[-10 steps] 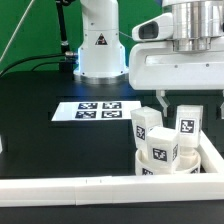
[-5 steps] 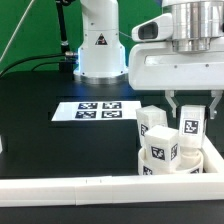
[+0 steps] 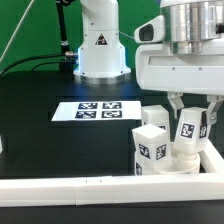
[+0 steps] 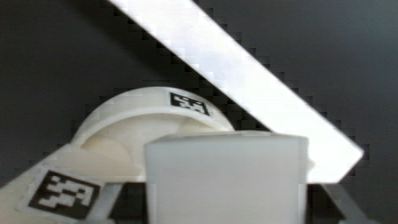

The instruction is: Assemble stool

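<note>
Exterior view: the tool [image 3: 191, 108], spread a second ago, now pinches a tagged stool leg [image 3: 188, 133] (at three o'clock of the marker board [image 3: 95, 111]), above the seat disc [image 3: 178, 163].

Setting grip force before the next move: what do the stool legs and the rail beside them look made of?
Legs: apparently matte white plastic, with blocky molded edges, no grain, and paper-like black-and-white tags. Rail: also smooth white, probably plastic or painted board; its material is less certain. The leg between the fingers looks rigid.
</note>
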Tool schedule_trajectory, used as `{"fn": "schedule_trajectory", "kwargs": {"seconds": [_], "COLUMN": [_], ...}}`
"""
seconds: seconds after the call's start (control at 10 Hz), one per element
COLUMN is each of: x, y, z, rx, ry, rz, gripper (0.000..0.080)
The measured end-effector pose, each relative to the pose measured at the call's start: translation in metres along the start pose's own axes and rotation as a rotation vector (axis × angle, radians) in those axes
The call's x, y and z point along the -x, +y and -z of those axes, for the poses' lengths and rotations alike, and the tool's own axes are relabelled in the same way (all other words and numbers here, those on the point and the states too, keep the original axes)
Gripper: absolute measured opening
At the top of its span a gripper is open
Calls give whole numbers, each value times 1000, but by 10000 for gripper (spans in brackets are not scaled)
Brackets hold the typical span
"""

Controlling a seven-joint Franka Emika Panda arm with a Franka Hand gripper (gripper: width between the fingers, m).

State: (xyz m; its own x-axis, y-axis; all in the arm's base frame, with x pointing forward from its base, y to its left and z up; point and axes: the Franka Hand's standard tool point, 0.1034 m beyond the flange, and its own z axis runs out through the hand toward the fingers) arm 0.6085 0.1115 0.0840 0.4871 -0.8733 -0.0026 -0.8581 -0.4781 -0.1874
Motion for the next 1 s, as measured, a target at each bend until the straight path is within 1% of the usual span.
{"fn": "schedule_trajectory", "kwargs": {"seconds": [0.1,0.2,0.8,0.9,1.0], "x": [-11,-14,-13,-18,-24], "y": [-3,-2,-4,-6,-9], "z": [2,-1,-1,-1,-2], "rx": [-25,-24,-25,-34,-61], "ry": [-18,-17,-22,-40,-47], "rz": [-150,-217,-568,-749,-883], "gripper": [337,337,337,337,337]}}
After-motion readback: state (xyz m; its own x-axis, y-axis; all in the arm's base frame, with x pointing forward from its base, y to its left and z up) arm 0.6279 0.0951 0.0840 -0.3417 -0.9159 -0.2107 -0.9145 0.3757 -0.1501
